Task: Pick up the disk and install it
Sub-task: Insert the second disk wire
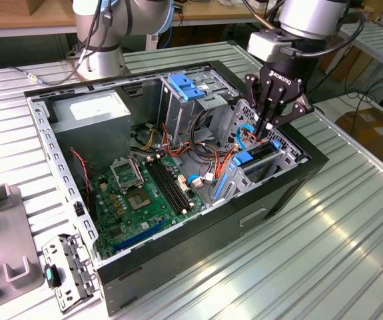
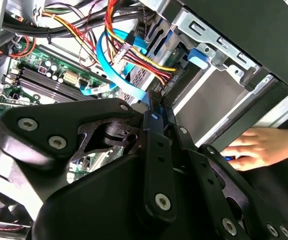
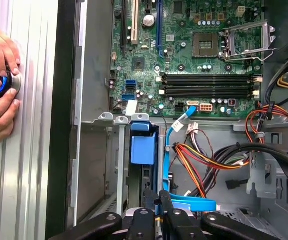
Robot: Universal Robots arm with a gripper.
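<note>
— Where's the disk [image 1: 261,155]?
— Standing on edge in the drive cage [image 1: 281,163] of the open computer case [image 1: 198,250] (blue rail up).
— And the tool [image 1: 266,128]?
— Right above it, fingers pinched together at its top edge; a grip I can't confirm.

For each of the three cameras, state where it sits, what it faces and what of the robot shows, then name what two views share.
Exterior view: off the arm, above the ribbed metal table, facing the open black computer case; the black gripper reaches into the drive bay.
Second wrist view: on the wrist, looking past the gripper at coloured cables and a hand.
First wrist view: on the wrist, looking at the green motherboard; the gripper shows.
Shared: both wrist views show the light blue flat cable.
</note>
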